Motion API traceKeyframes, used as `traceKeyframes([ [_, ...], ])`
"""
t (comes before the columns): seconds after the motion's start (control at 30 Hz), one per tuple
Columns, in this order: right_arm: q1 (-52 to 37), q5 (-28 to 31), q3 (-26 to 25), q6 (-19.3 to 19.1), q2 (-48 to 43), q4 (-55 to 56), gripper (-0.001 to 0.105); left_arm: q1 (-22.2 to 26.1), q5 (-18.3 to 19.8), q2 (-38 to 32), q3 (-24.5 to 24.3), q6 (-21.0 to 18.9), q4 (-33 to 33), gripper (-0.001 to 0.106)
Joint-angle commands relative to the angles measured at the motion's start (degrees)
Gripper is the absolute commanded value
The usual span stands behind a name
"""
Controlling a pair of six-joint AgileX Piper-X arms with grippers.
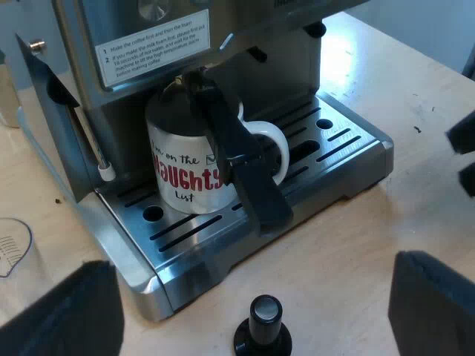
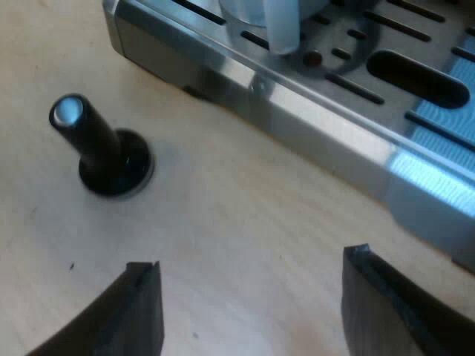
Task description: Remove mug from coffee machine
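Mug (image 1: 185, 167) is sitting on the drip tray (image 1: 349, 148) under the espresso machine (image 1: 133, 96), with the holder's dark handle (image 1: 249, 178) slanting across its front. Left gripper (image 1: 252, 293) and right gripper (image 2: 249, 297) are hovering over the table, fingers spread wide, holding nothing. Tamper (image 1: 265, 330) is standing near the tray's edge (easy to knock). Best bet: coming in beside the dark handle, gripping the mug's loop, drawing it out low.

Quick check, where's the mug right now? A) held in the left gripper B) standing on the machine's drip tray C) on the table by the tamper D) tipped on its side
B: the mug stands upright on the slotted drip tray, with the dark handle crossing in front of it.
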Motion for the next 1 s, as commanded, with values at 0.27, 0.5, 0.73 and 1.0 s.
traceKeyframes([
  [0.27,0.02,-0.85,4.20,-0.28,7.03,-20.05,0.055,-0.06,0.19,-0.11,-0.38,0.41,-0.43,0.087],
  [0.5,0.02,-0.85,6.48,0.10,11.75,-35.07,0.055,-0.06,0.19,-0.11,-0.38,0.41,-0.43,0.087],
  [0.73,0.51,-0.97,6.48,1.16,17.16,-44.67,0.055,-0.06,0.19,-0.11,-0.38,0.41,-0.43,0.087],
  [1.0,3.08,-1.70,6.48,1.70,22.59,-52.64,0.055,-0.06,0.19,-0.11,-0.38,0.41,-0.43,0.087],
])
